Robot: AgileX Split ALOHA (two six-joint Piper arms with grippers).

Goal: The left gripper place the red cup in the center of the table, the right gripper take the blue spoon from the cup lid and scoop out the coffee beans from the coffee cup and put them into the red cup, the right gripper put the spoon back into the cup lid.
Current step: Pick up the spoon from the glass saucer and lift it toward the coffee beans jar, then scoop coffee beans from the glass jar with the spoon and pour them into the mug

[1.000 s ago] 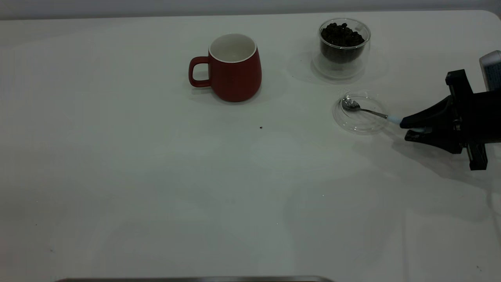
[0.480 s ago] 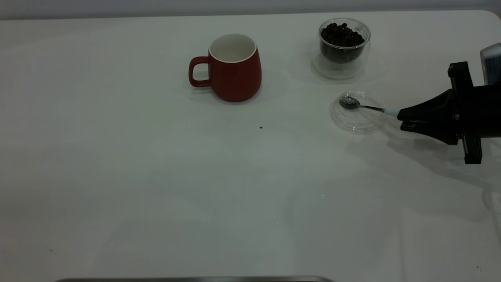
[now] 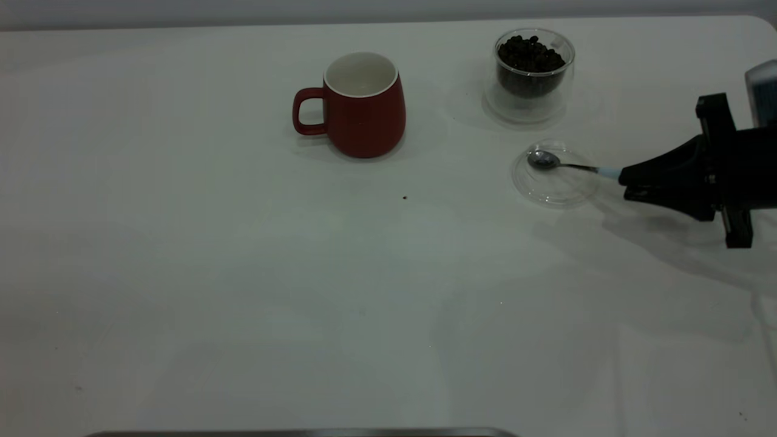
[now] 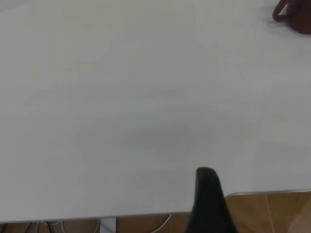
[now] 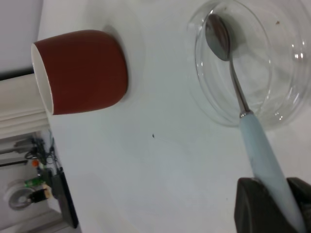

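The red cup (image 3: pixel 363 104) stands upright on the table (image 3: pixel 243 273), back centre; it also shows in the right wrist view (image 5: pixel 82 72) and at the edge of the left wrist view (image 4: pixel 295 14). The coffee cup (image 3: pixel 533 74) holds coffee beans (image 3: pixel 530 54) at the back right. In front of it lies the clear cup lid (image 3: pixel 555 176). My right gripper (image 3: pixel 625 182) is shut on the blue spoon's pale handle (image 5: pixel 265 160); the spoon's metal bowl (image 3: pixel 542 159) is over the lid (image 5: pixel 243 68). One left gripper finger (image 4: pixel 208 194) shows by the table's edge.
A tiny dark speck (image 3: pixel 405 197) lies on the table in front of the red cup. A metal strip (image 3: pixel 303 433) runs along the near table edge.
My right gripper closed on the spoon handle and lifted it slightly; the spoon's bowl stayed at the lid and levelled out. The cups and lid stayed put.
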